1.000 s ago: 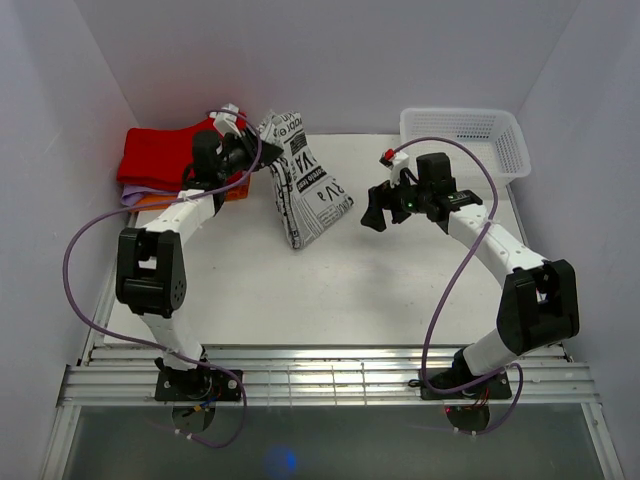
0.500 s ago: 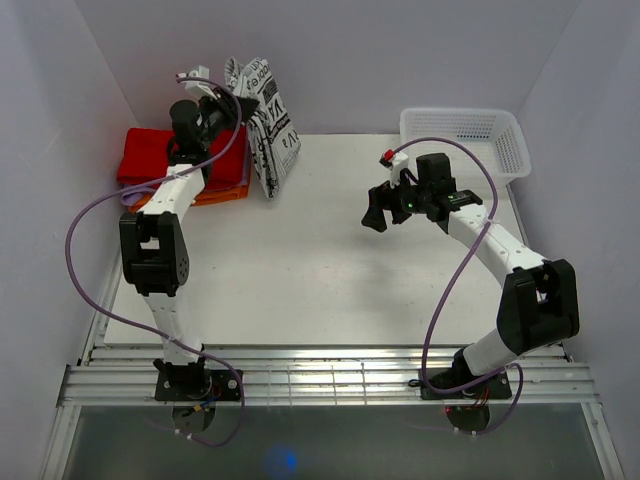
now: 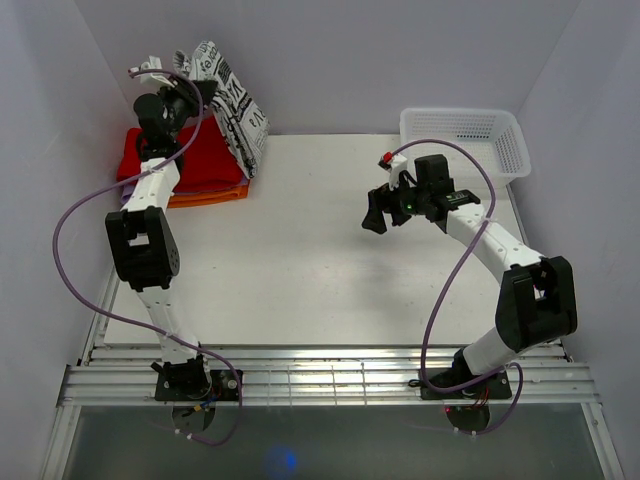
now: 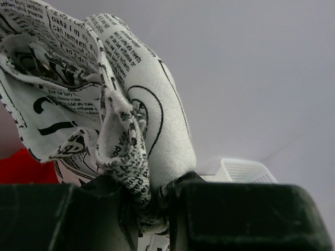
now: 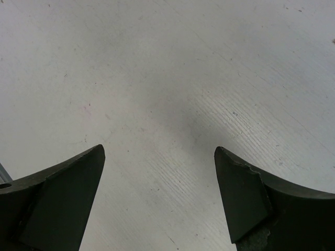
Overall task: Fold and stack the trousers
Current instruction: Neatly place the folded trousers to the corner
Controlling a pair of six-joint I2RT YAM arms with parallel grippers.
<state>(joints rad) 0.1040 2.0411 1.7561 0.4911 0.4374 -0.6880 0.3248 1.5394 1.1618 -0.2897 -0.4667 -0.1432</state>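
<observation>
Aloft, trousers (image 3: 232, 105) bunched, left gripper (image 4: 152, 209) clamping

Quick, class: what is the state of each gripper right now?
Left gripper: shut on the trousers.
Right gripper: open, holding nothing.

Top view high from near edge, left wrist close on trousers (image 4: 152, 104), right wrist over surface (image 5: 167, 78), both seen overhead.
</observation>
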